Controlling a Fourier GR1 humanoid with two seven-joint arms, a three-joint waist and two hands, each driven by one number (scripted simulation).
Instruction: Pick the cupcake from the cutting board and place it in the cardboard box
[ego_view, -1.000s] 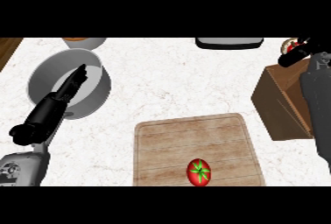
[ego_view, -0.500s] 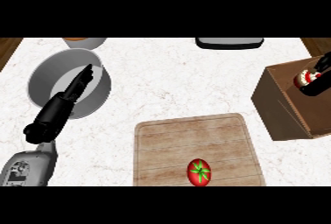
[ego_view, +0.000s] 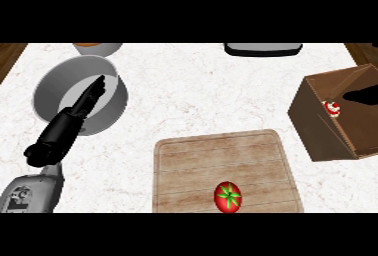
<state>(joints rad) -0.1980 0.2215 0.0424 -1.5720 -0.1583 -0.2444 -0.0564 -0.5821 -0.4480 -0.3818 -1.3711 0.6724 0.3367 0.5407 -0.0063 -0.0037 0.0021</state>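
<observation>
Sitting in cardboard box (ego_view: 325, 135), cupcake (ego_view: 332, 108), well apart from left hand (ego_view: 87, 100)

counter (ego_view: 207, 95) white marbled | cutting board (ego_view: 221, 160) pale wood-grain | cardboard box (ego_view: 325, 127) brown

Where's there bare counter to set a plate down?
Between the grey pot and the cardboard box, beyond the cutting board, the counter is bare. The board's upper half too. Crowded at left: left hand over the pot.
</observation>
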